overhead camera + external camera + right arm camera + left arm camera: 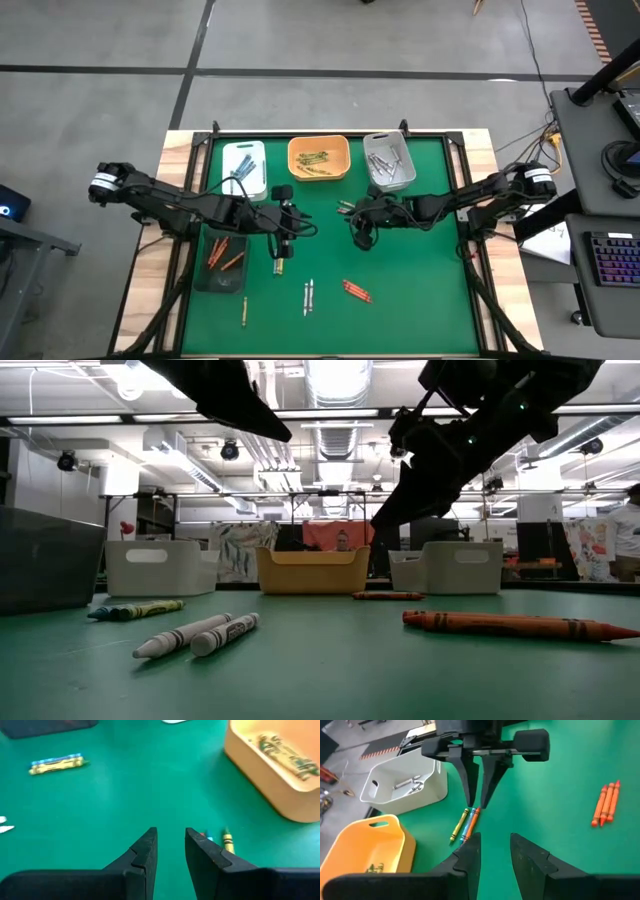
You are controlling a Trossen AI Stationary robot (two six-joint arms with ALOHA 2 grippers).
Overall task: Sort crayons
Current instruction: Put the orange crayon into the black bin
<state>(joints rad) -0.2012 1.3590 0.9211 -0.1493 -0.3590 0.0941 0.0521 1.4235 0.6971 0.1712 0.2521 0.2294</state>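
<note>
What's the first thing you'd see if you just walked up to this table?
Two dark arms meet over the middle of the green table, the left end effector and right end effector both empty above loose crayons. At the far edge stand three trays, and the orange tray in the middle stands out most.

I am seeing crayons lying flat across my green mat: three orange ones (357, 291) side by side, two white ones (308, 297) together, a yellow-and-blue pair (56, 763), and yellow, blue and orange ones (465, 824) touching.
</note>
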